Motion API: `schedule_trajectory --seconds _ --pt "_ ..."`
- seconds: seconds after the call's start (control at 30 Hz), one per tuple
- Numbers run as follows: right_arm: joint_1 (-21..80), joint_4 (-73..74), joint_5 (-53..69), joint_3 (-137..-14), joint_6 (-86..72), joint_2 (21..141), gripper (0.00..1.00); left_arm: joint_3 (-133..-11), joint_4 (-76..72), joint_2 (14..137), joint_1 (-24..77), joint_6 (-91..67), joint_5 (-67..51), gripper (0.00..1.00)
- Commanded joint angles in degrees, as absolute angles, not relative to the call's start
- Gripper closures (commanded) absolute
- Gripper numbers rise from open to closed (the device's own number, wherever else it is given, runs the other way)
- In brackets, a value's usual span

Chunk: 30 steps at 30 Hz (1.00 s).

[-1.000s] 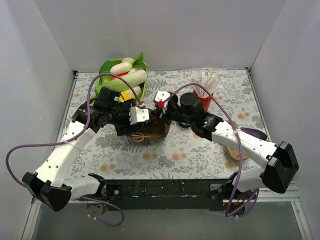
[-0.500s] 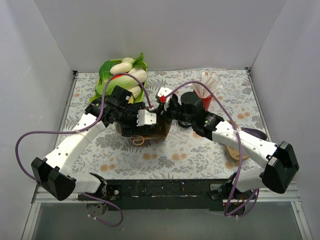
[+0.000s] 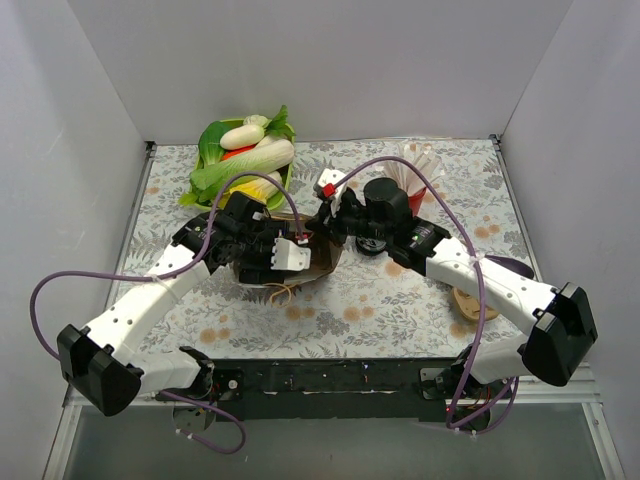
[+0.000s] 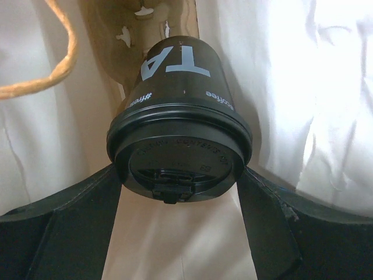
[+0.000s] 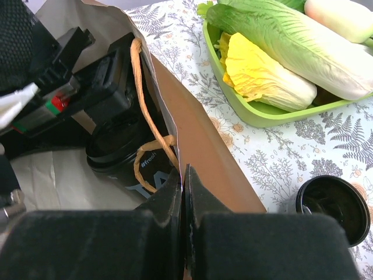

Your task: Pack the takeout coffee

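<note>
Starting at the left hand (image 4: 179, 176): closed around the takeout coffee (image 4: 179, 111), with a black finger (image 4: 76, 216) pressed to each side just under the lid's rim, spread no wider than the cup itself. Holding it with the sip lid toward the wrist camera and the base pointing away. All around the grip, the inside of the brown paper bag (image 4: 102, 35), with a loop of tan twine handle (image 4: 61, 64) hanging beside the cup.

Over to the right hand (image 5: 184, 175): pinched fully together on the bag's top edge, nothing but that thin sheet of paper in the grip. Just beside the pinch, down in the bag's mouth, that black cup in the left hand, white lettering on its side, behind a curl of twine.

Beyond the right hand's fingertips, on the leaf-print bench (image 5: 280, 169), a green tray (image 5: 256, 119) loaded with a yellow-leaved napa cabbage (image 5: 262, 76) and paler vegetables.

From above, a meeting of both hands at the bag. Past the right hand's wrist, a red cup (image 3: 413, 205) of white sticks (image 3: 420, 160). Further back along that arm, a tan pulp carrier (image 3: 468, 302) tucked partly under the forearm.
</note>
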<state>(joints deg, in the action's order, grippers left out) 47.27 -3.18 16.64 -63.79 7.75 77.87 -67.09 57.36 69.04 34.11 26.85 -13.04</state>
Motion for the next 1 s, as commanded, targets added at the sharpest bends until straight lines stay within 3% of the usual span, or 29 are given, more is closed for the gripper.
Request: schedule_trajectory --seconds 0.0,0.37,0.97 --pt "47.46 -3.34 16.26 -67.33 7.29 78.05 0.99 -65.74 54.07 68.29 35.51 28.83 -9.06 1.0" --pt "50.79 -0.27 12.48 -67.24 10.8 75.85 0.99 -60.37 47.29 66.0 40.34 33.93 -0.8 1.0" --pt "52.65 -2.46 11.95 -63.46 13.71 72.86 0.99 -63.46 56.69 69.96 41.22 33.22 11.43 1.0"
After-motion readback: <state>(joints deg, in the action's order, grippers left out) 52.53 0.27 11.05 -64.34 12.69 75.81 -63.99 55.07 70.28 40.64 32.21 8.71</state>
